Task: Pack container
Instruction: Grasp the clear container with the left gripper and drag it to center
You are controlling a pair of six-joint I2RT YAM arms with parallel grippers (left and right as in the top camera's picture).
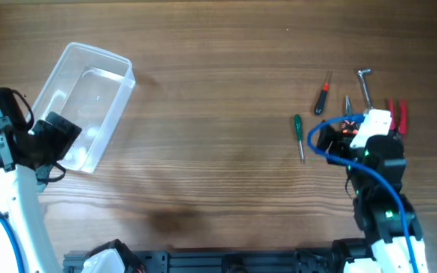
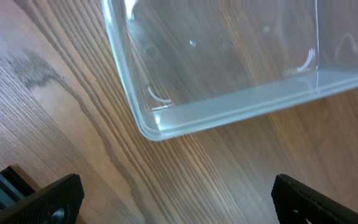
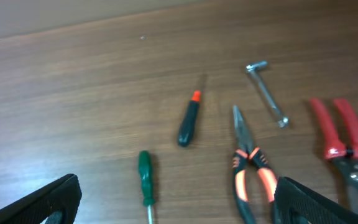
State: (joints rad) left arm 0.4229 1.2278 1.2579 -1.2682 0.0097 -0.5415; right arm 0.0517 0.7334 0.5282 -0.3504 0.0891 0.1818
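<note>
The clear plastic container (image 1: pixel 97 54) lies empty on the table at the far left. Its near corner fills the top of the left wrist view (image 2: pixel 229 115). My left gripper (image 1: pixel 54 138) is open and empty at the container's near end (image 2: pixel 179 199). My right gripper (image 1: pixel 345 130) is open and empty just above a group of hand tools (image 3: pixel 176 199). The tools are a green screwdriver (image 3: pixel 145 177), a black screwdriver with a red tip (image 3: pixel 188 121), orange-and-black long-nose pliers (image 3: pixel 247 171), a silver L-shaped key (image 3: pixel 267 93) and red-handled pliers (image 3: pixel 340 140).
In the overhead view the green screwdriver (image 1: pixel 298 133), the black-and-red screwdriver (image 1: pixel 323 95), the silver key (image 1: pixel 366 83) and the red pliers (image 1: pixel 397 114) lie at the right. Bare wooden table (image 1: pixel 218 136) separates them from the container. A black rail (image 1: pixel 226 262) runs along the front edge.
</note>
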